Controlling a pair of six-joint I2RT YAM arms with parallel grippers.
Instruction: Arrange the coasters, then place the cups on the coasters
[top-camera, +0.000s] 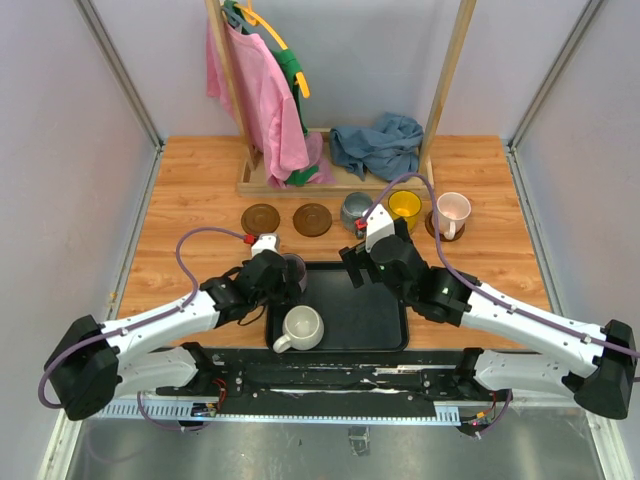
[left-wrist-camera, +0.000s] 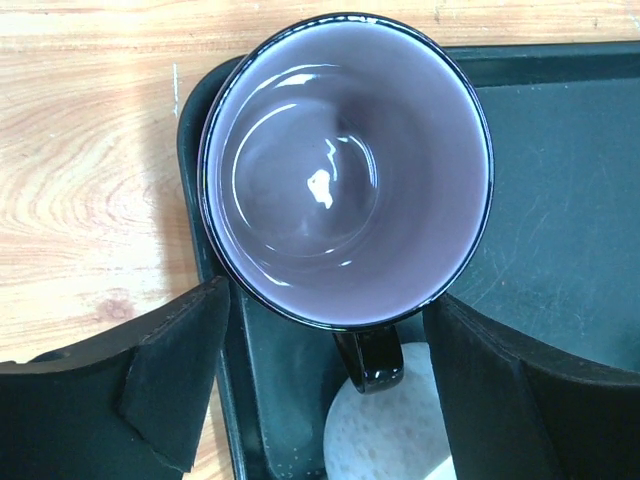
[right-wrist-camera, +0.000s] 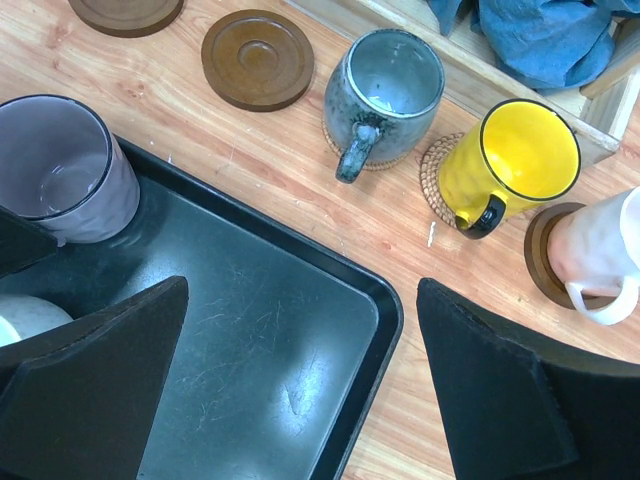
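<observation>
step in hand: judged to be the pickup of the purple mug (left-wrist-camera: 345, 170); three of five cups already on coasters.
purple mug: sat upright in the far-left corner of the black tray (top-camera: 385, 310), handle turned back toward the wrist.
left hand (left-wrist-camera: 325, 315): stood wide, one finger at each side of the mug's wall; contact too close to call, no firm hold shown.
right hand (right-wrist-camera: 300, 385): gaped wide and empty above the tray's far right part.
cream mug (top-camera: 302, 327): stood in the tray near the purple one's handle.
left brown coaster (top-camera: 260, 217): lay bare on the tabletop (top-camera: 190, 190), just beyond the tray.
second brown coaster (top-camera: 312, 219): lay bare beside it, next to the grey-blue mug (right-wrist-camera: 385, 90).
filled places: grey-blue mug, yellow mug (right-wrist-camera: 510, 160) and pink mug (right-wrist-camera: 600, 250), each on a coaster.
grip advice: best closed squarely across the body, below the rim, handle left free between the fingers; glaze probably slick, so firm pressure needed.
lift advice: straight up over the tray lip before any sideways travel.
placing advice: centred over a bare coaster, lowered level, released only once seated.
risk: handle knocking the cream mug.
</observation>
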